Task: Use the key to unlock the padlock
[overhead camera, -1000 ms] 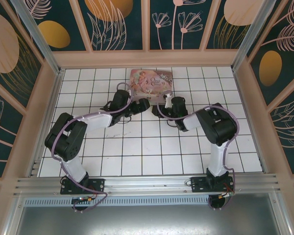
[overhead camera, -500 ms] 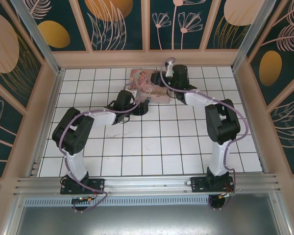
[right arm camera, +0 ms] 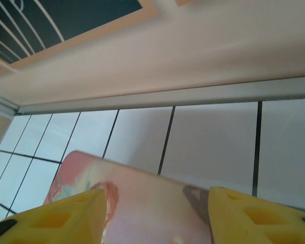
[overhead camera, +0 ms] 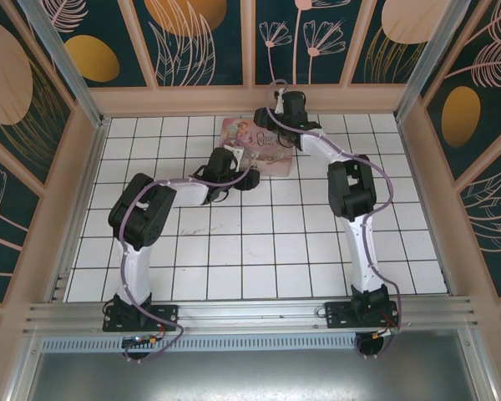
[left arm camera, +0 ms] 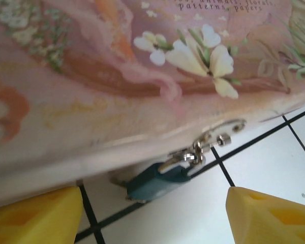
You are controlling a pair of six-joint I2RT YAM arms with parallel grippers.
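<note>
Left jaws: we see their yellow fingertips (left arm camera: 33, 218) standing wide apart and holding nothing, low over the white tiled desk (left arm camera: 274, 152).
Padlock: the small bluish-grey metal padlock (left arm camera: 160, 178) lies on the desk just ahead of the left jaws, in line with the gap between them. Its thin shackle meets a shiny hasp (left arm camera: 213, 140).
Tin: the large pink illustrated tin box (left arm camera: 117, 76) sits just beyond the padlock, touching it.
Right jaws: their yellow fingertips (right arm camera: 56, 218) are apart, gripping nothing, with the tin's far end below.
Wall: a pale peach wall board (right arm camera: 193, 46) rises beyond the right jaws.
</note>
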